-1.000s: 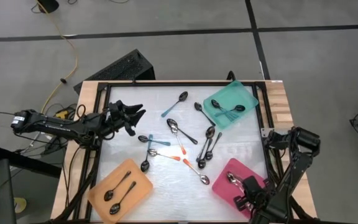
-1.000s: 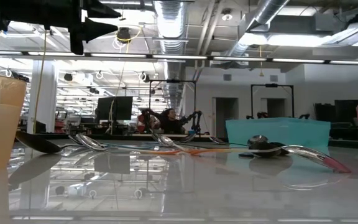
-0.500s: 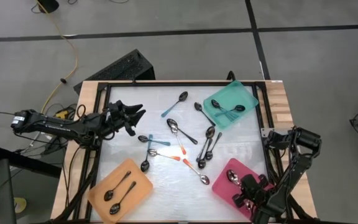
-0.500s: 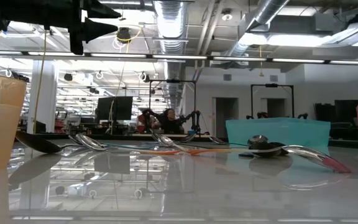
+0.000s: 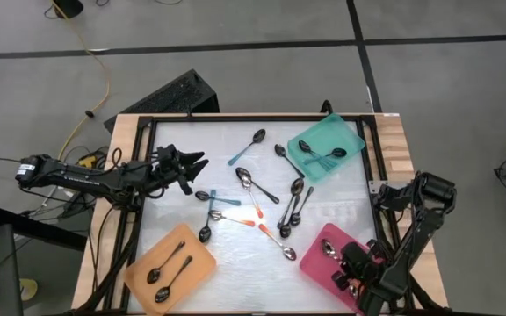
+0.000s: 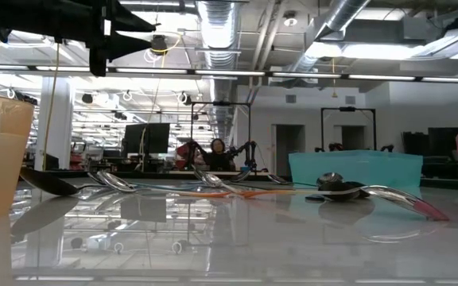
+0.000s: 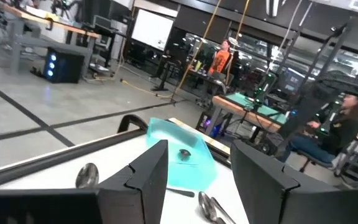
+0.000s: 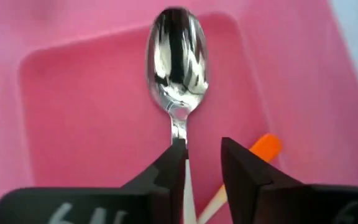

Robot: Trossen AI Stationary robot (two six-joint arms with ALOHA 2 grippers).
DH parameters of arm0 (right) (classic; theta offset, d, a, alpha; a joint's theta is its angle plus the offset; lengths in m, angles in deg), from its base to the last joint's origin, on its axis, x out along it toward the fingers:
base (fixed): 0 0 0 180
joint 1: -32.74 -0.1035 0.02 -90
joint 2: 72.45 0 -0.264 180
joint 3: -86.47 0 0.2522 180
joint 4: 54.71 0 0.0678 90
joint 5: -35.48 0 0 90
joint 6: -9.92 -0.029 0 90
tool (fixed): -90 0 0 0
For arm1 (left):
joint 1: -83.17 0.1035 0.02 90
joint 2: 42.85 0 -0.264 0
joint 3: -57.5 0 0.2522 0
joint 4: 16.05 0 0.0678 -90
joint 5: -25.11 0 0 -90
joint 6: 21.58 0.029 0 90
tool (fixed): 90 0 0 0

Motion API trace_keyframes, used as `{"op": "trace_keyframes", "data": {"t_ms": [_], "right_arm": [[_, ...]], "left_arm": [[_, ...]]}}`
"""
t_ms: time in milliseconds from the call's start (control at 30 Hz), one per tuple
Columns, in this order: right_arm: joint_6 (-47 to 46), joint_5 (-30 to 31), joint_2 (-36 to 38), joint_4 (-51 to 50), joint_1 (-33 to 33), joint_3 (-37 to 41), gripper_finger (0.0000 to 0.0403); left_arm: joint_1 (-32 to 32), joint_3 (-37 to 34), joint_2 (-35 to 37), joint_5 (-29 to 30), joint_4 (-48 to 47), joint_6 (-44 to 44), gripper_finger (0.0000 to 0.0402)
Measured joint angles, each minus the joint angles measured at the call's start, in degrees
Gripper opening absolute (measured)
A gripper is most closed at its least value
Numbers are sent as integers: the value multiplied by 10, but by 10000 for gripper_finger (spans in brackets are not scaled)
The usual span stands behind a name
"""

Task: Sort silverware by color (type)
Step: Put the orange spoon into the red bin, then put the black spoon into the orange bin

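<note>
One right gripper (image 8: 201, 162), slightly parted, straddles spoon (image 8: 176, 62) handle.

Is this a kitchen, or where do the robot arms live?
Not a kitchen. It looks like a big robot lab or workshop: bare pipes and ducts run along the ceiling, desks with screens fill the room behind, and a person sits at a bench past the table of spoons.

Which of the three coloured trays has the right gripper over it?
The pink tray, at the table's near right corner. The right gripper hangs over a spoon lying in it; the orange and teal trays have no gripper above them.
</note>
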Motion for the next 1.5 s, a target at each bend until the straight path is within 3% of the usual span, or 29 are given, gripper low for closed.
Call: {"op": "trace_keyframes", "data": {"t_ms": [167, 300, 433, 600, 767, 833, 1000, 1133, 1300, 1500], "right_arm": [[46, 5, 65, -25, 11, 0, 150], [101, 18, 118, -39, 27, 0, 168], [187, 102, 167, -38, 54, 0, 172], [327, 217, 213, -27, 124, 0, 170], [537, 229, 228, 24, 225, -1, 169], [577, 220, 229, 27, 275, -1, 169], [539, 150, 218, 10, 430, 5, 169], [608, 85, 215, 90, 514, 36, 169], [672, -5, 215, 242, 555, 85, 169], [672, -19, 190, 304, 587, 121, 169]], "left_arm": [[-8, 0, 0, -3, -13, -44, 157], [-22, 0, 0, -69, -16, -46, 157], [-33, 0, 0, -122, -20, -65, 157], [-48, 0, 0, -121, -24, -72, 157], [-52, 0, 0, -115, -23, -68, 157], [-51, 0, 0, -105, -23, -68, 157], [-51, 0, 0, -69, -23, -87, 157], [-51, 0, 0, -51, -29, -98, 157], [-51, 0, 0, -55, -58, -121, 157], [-51, 0, 0, -51, -80, -132, 157]]}}
